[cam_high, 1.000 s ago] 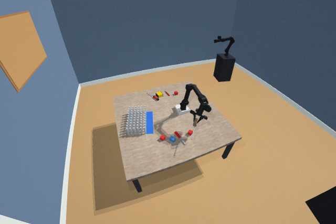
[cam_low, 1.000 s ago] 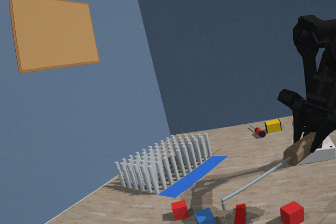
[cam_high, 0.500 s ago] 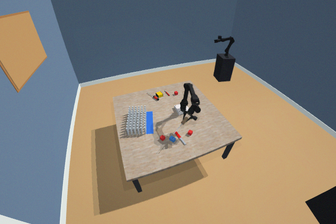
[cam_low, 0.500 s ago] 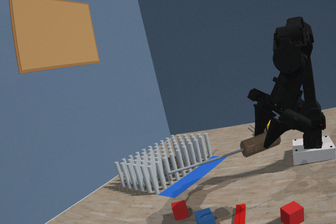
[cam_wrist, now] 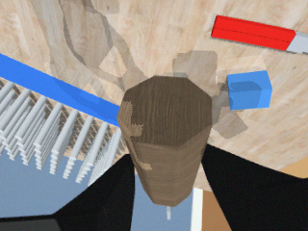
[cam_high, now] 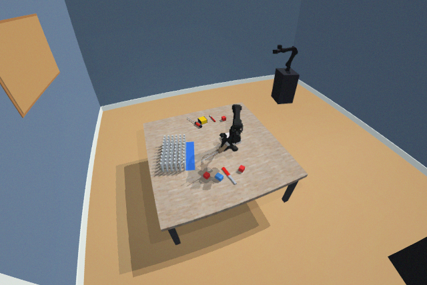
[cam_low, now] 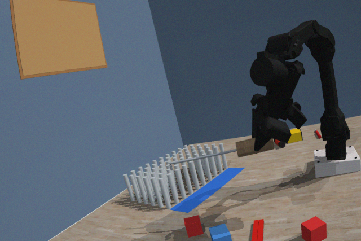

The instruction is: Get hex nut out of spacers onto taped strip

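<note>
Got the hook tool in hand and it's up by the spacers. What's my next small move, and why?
Probably line the rod up with a lane between spacers and lower its tip slowly. The gripper is shut on the wooden handle, and the rod is held up in front of the field, its tip still short of the spacers. The nut isn't visible, so go gently.

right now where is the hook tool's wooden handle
The wooden handle is clamped in the end effector, held above the table right of the spacers; its thin metal rod points toward them but ends short.

Matt wood-grain tool handle (cam_wrist: 166, 140), grey metal spacers (cam_low: 175, 174), pale wood-look table (cam_low: 262, 191)
</note>
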Robot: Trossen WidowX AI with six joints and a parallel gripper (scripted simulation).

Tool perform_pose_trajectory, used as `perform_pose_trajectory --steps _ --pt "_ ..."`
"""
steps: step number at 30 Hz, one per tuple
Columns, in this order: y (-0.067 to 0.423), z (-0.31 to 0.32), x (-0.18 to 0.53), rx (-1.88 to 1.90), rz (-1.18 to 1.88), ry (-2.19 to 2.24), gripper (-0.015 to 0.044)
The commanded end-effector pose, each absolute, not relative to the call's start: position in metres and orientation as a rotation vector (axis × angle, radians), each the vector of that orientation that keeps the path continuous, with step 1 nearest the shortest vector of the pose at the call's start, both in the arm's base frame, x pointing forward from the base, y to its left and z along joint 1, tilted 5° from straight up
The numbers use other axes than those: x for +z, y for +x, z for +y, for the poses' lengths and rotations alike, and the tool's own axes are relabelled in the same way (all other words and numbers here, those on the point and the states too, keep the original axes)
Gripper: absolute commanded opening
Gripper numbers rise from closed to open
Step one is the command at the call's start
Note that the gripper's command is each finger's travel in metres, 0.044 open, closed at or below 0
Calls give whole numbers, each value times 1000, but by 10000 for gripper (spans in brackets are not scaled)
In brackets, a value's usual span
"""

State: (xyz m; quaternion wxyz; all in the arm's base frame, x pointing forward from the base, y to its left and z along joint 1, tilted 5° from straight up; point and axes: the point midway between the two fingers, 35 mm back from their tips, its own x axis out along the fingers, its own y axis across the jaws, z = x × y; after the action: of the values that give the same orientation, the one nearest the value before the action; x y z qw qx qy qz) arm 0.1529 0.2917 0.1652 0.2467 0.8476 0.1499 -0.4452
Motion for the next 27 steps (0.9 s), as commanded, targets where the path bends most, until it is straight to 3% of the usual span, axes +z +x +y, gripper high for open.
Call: perform_pose_trajectory --steps 1,27 --pt "176 268 167 -1248 283 2364 0" --pt "241 151 167 -1403 -283 2489 0"
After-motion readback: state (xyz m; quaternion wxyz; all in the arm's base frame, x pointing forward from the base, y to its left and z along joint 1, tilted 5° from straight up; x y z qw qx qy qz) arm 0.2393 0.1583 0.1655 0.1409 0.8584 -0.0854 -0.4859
